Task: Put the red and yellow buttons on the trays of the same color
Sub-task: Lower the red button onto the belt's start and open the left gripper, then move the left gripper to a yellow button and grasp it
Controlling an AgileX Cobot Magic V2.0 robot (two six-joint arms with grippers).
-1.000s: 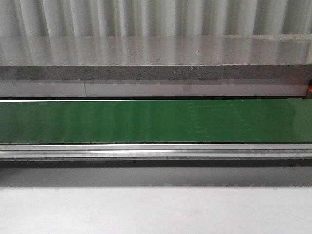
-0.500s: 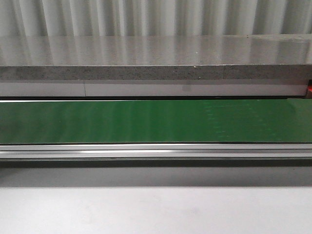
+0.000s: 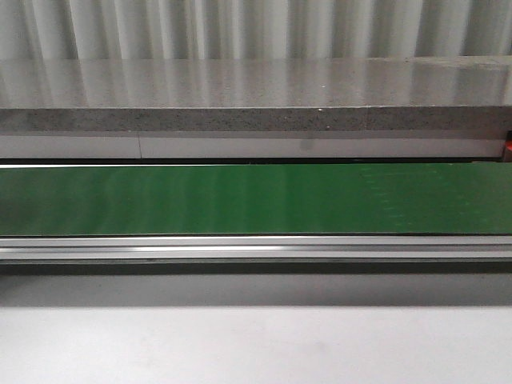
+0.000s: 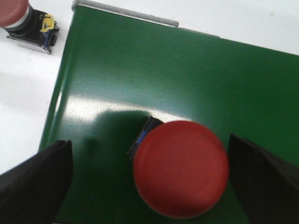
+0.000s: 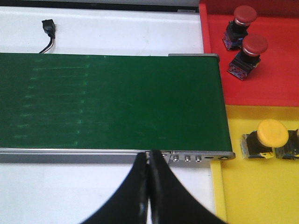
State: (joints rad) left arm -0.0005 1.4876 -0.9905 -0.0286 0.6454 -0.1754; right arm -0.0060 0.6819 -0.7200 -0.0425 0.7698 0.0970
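One red button [image 4: 181, 169] with round domed cap sits on green belt [image 4: 187, 79]

Red button [image 4: 181, 169]: round cap up, between the spread left claw's fingers. Second red button [image 4: 18, 16]: beyond, off to one side. Red tray [image 5: 261, 60]: two red buttons [image 5: 243, 21]. Yellow tray [image 5: 261, 186]: two yellow buttons [image 5: 268, 137], upright.

Glossy, finely textured green belt [image 4: 140, 79]; brushed metal rail [image 3: 256, 248]; matt red button cap [image 4: 181, 168].
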